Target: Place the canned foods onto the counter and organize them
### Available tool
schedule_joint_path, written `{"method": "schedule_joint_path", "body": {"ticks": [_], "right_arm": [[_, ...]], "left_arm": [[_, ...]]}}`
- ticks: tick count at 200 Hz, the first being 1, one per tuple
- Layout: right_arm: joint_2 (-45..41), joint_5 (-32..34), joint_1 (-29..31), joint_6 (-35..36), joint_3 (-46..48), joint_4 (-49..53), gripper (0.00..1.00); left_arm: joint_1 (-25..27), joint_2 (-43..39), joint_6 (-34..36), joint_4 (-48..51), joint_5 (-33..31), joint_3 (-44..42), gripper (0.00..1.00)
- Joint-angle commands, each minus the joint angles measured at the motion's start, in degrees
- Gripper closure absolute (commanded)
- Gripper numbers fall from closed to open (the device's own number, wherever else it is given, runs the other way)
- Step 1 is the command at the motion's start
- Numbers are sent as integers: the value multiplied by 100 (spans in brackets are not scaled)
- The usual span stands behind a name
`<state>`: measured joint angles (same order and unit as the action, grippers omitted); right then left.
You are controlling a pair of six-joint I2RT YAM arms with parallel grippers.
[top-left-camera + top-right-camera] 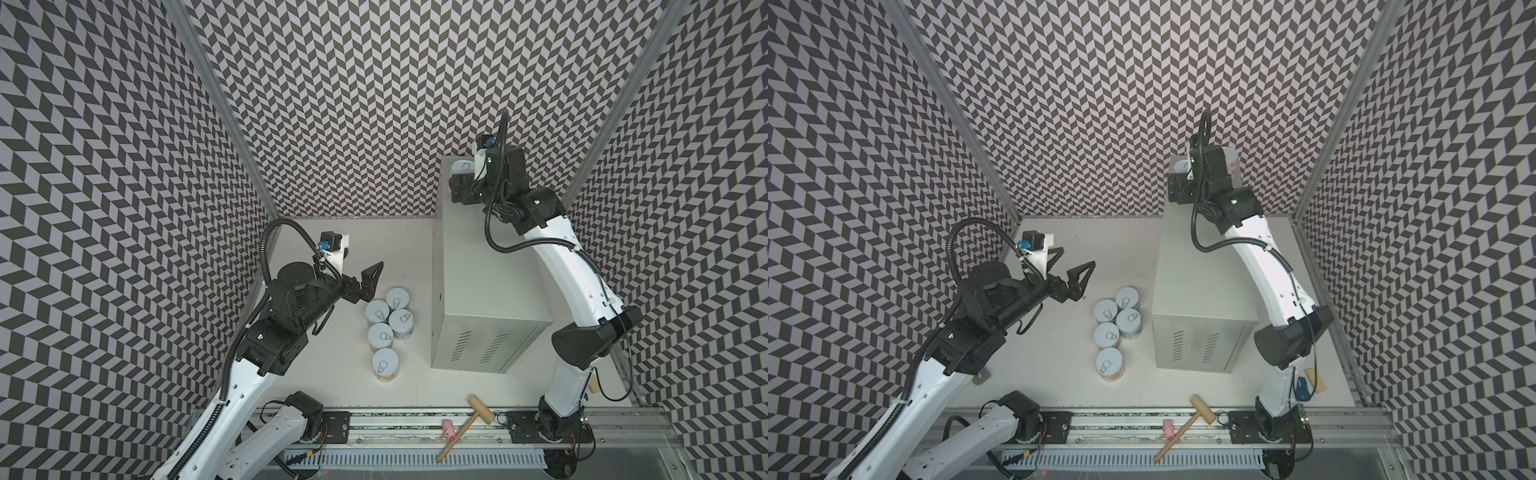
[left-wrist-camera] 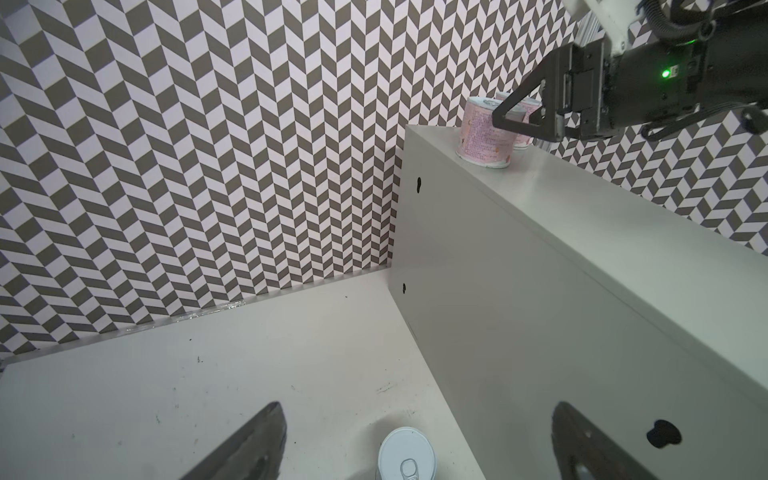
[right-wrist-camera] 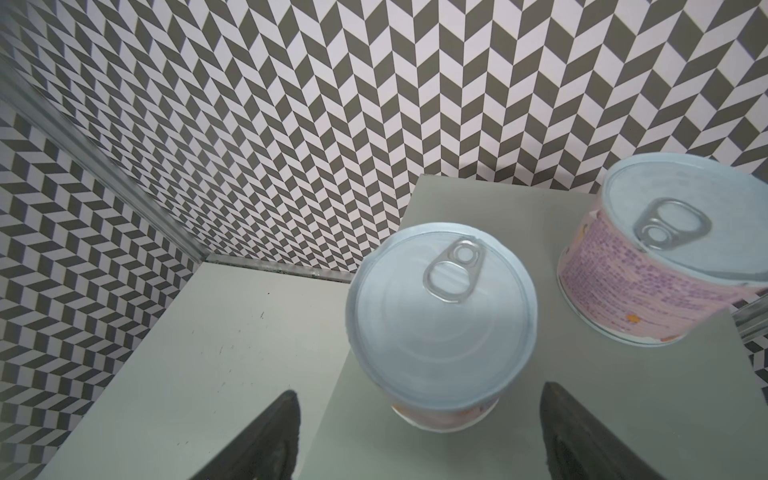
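Asker: Where do the cans [image 1: 380, 336] stand?

Me: Two are up on the grey metal cabinet [image 1: 478, 257], at its far end by the patterned wall [image 1: 353, 104] — a corner can [image 3: 442, 324] at the far left corner of the top, and a pink-labelled can [image 3: 623, 286] beside it, the two apart. Five more stand upright in a tight cluster down on the white worktop [image 1: 332, 374], near the cabinet's side.

Asker: And your right jaws?

Me: My right jaws are apart, gripping nothing. They sit over the cabinet's far end with the corner can just ahead, one finger [image 3: 266, 440] on each side of it and a gap on both sides.

Asker: The left?

Me: My left jaws are spread wide and hold nothing. They hover above the white worktop, just beside the cluster — in my left wrist view the lid of one can [image 2: 407, 455] shows below, between the fingers [image 2: 249, 444].
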<state>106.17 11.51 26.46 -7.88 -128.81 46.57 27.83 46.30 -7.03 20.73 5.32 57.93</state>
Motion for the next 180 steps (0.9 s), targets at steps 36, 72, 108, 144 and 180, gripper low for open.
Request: {"method": "schedule_joint_path", "body": {"ticks": [36, 72, 108, 144, 180], "right_arm": [[126, 88, -79, 58, 387, -857, 26], [207, 19, -211, 43, 410, -1081, 29], [280, -115, -323, -12, 452, -1288, 30], [394, -171, -391, -45, 395, -1391, 30], [498, -302, -427, -49, 285, -1416, 30]], "left_arm": [[-116, 77, -53, -260, 166, -36, 0], [-214, 182, -66, -289, 340, -36, 0], [-241, 239, -71, -298, 362, -45, 0], [-267, 294, -80, -315, 397, -49, 0], [-294, 331, -77, -328, 424, -54, 0]]}}
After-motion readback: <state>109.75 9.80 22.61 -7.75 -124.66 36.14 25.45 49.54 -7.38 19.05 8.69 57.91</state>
